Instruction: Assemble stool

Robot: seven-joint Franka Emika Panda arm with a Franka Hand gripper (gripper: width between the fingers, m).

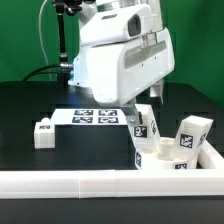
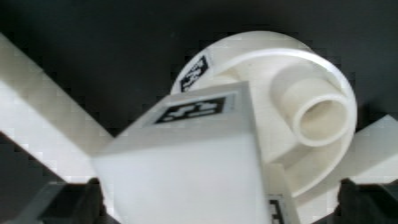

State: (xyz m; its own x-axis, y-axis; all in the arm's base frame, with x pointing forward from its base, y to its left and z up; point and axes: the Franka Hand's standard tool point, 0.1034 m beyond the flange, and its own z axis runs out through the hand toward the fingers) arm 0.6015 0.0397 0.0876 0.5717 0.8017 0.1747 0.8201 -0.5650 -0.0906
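Observation:
My gripper [image 1: 142, 110] is shut on a white blocky stool leg [image 1: 144, 127] and holds it tilted just above the round white seat [image 1: 162, 155]. The seat lies in the corner of the rail. In the wrist view the held leg [image 2: 187, 150] fills the foreground, its tag facing the camera, between the dark fingers [image 2: 68, 198] of my gripper [image 2: 217, 205]. Behind it is the seat [image 2: 267, 75] with a round socket stub [image 2: 322, 116]. A second leg [image 1: 190, 135] stands to the exterior view's right of the seat. A third leg [image 1: 43, 133] stands at the exterior view's left.
The marker board [image 1: 95, 116] lies flat behind the parts. The long white L-shaped rail [image 1: 90, 181] runs along the front and turns up the exterior view's right side. It also shows in the wrist view [image 2: 36, 100]. The arm's white body looms above.

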